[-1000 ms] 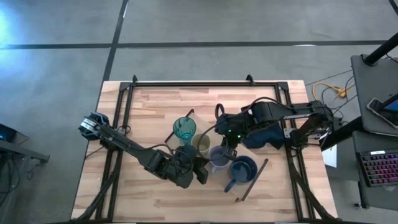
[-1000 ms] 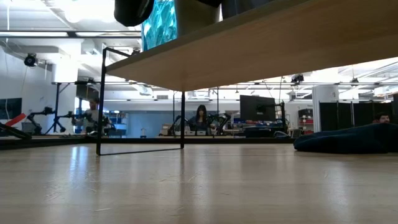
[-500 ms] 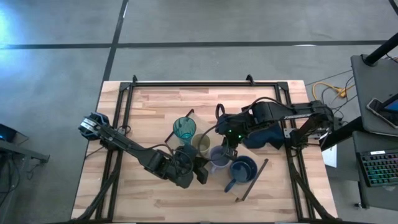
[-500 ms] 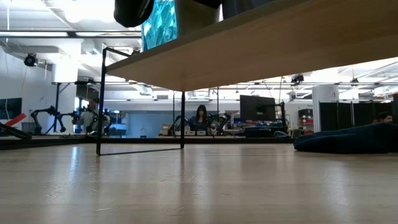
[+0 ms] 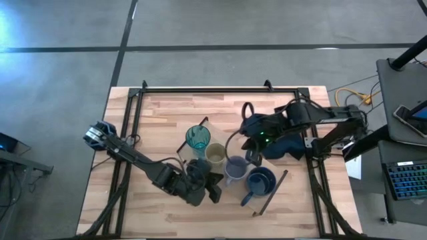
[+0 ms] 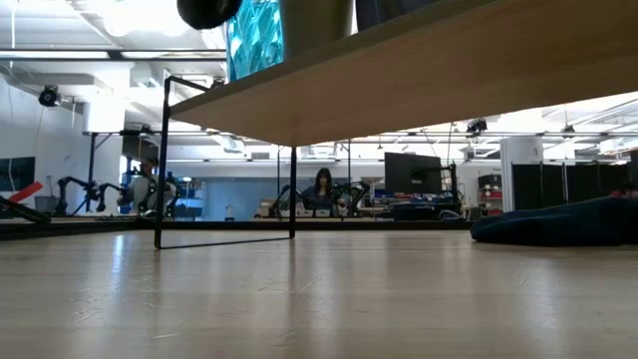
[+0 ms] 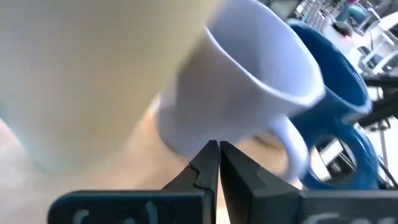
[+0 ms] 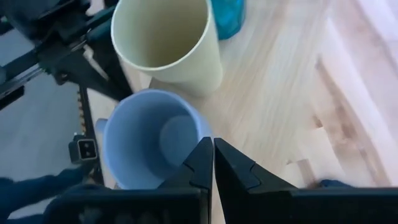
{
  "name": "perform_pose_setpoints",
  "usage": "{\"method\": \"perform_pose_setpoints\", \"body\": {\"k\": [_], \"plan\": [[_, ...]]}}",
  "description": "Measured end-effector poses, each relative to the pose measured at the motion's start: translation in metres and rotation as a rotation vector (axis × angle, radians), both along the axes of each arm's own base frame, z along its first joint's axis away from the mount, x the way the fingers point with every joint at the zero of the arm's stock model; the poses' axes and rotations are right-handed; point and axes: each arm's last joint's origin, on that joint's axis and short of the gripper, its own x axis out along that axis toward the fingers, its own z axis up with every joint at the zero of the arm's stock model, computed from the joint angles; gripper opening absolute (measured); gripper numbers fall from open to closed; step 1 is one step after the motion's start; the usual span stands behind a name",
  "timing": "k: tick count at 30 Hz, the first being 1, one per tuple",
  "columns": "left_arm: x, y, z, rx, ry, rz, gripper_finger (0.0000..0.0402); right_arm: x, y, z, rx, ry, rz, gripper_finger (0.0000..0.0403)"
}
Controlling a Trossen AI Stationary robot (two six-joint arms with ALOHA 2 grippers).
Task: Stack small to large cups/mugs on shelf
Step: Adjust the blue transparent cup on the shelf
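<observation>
On the light-wood shelf (image 5: 277, 169) four cups stand upright in a row: teal tumbler (image 5: 197, 139), yellowish cup (image 5: 215, 155), periwinkle cup (image 5: 235, 168), navy mug (image 5: 259, 181). My left gripper (image 7: 214, 148) is shut on the row's near side, its tips at the periwinkle cup's (image 7: 249, 81) lower wall beside the handle (image 7: 292, 144). My right gripper (image 8: 211, 148) is shut and raised, pointing down beside the periwinkle cup's (image 8: 146, 140) rim, clear of it. In the low view the shelf's underside (image 6: 419, 80) shows, with the tumbler (image 6: 254, 40) on top. My left gripper's shut fingertips come in slanting down from the table's left, right at the periwinkle cup's lower wall (image 7: 202, 134) next to the handle. I cannot tell whether they touch it. The cup stands upright on the shelf.
A dark blue cloth (image 5: 288, 144) lies on the table under my right arm, to the shelf's right. Thin dark bars (image 5: 270, 193) close the shelf's short ends. Free tabletop lies along the far edge (image 5: 220, 103) and at the near left (image 5: 127, 213).
My right gripper has risen and drawn back toward the table's right edge, away from the periwinkle cup, staying shut. The cups have kept their places on the shelf.
</observation>
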Motion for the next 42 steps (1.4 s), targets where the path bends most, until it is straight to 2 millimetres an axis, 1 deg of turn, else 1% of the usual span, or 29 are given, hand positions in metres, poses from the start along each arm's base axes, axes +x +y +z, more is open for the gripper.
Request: {"method": "perform_pose_setpoints", "body": {"k": [4,10,15,18,21,24,26,28,29,31,32,34,37,39,42], "plan": [[-0.01,-0.014,0.004,0.019,-0.025,-0.002,0.0,-0.008,-0.004,0.008,-0.049,-0.041,-0.041,0.0009],[-0.032,-0.033,0.023,0.028,-0.096,-0.012,0.0,-0.016,-0.008,0.016,-0.083,-0.08,-0.077,0.0009],[-0.058,-0.035,0.037,0.021,-0.111,-0.005,0.0,-0.02,-0.008,0.019,-0.083,-0.089,-0.058,0.0009],[-0.075,-0.033,0.057,0.037,-0.155,-0.032,0.0,-0.027,-0.007,0.026,-0.074,-0.128,-0.009,0.0009],[-0.086,-0.026,0.082,0.101,-0.219,-0.087,0.0,-0.036,0.001,0.04,-0.101,-0.238,0.089,0.0009],[-0.092,-0.021,0.109,0.239,-0.328,-0.157,0.0,-0.047,0.01,0.059,-0.128,-0.411,0.179,0.0009],[-0.094,-0.016,0.128,0.345,-0.425,-0.218,0.0,-0.057,0.015,0.072,-0.164,-0.515,0.196,0.0009],[-0.096,-0.01,0.142,0.441,-0.511,-0.277,0.0,-0.069,0.014,0.082,-0.188,-0.571,0.179,0.0009],[-0.097,-0.006,0.145,0.468,-0.532,-0.288,0.0,-0.074,0.013,0.083,-0.189,-0.574,0.165,0.0009],[-0.1,0.004,0.142,0.486,-0.517,-0.276,0.0,-0.085,0.009,0.085,-0.182,-0.55,0.132,0.0009],[-0.101,0.01,0.136,0.471,-0.498,-0.263,0.0,-0.089,0.007,0.083,-0.185,-0.521,0.113,0.0009],[-0.105,0.02,0.118,0.408,-0.427,-0.219,0.0,-0.098,0.003,0.079,-0.204,-0.459,0.066,0.0009],[-0.113,0.03,0.084,0.285,-0.357,-0.113,0.0,-0.106,-0.001,0.071,-0.241,-0.368,-0.013,0.0009],[-0.116,0.034,0.065,0.224,-0.349,-0.057,0.0,-0.106,-0.003,0.067,-0.25,-0.337,-0.053,0.0009],[-0.121,0.038,0.042,0.146,-0.343,0.005,0.0,-0.094,-0.007,0.061,-0.228,-0.314,-0.101,0.0009]]}}
